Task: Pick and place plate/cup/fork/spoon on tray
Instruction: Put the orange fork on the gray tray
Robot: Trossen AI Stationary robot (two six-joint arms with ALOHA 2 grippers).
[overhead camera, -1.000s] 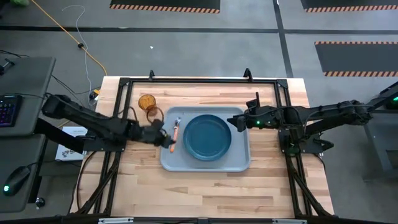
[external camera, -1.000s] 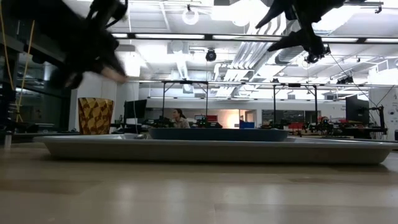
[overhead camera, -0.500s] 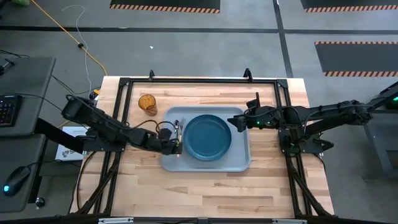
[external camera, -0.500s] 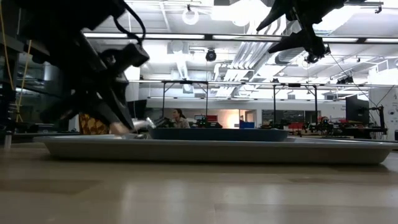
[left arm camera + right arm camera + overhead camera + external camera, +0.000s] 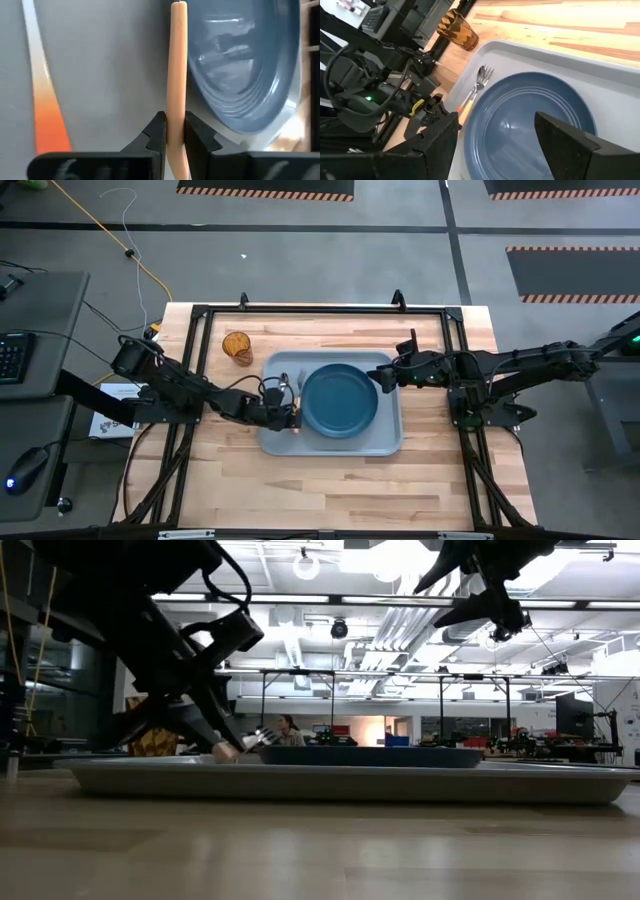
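Mostly hidden: orange handle point(image 5: 178, 70) in left claw point(image 5: 174, 134), head cropped.

Robotics lab or open workshop hall: exposed ceiling ducts point(image 5: 425, 625) w/ strip lights, more metal frame rigs point(image 5: 298, 700) in background, hazard-striped floor mats point(image 5: 265, 189), keyboard point(image 5: 10, 357) and mouse point(image 5: 22, 473) beside the wooden desk point(image 5: 330, 480).

2 dark, cable-draped arms point(image 5: 190, 390)

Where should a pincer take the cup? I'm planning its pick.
The cup stands upright on the table beside the tray, mouth up. Probably best: come down from above, an open pincer straddling its textured sides near the rim.
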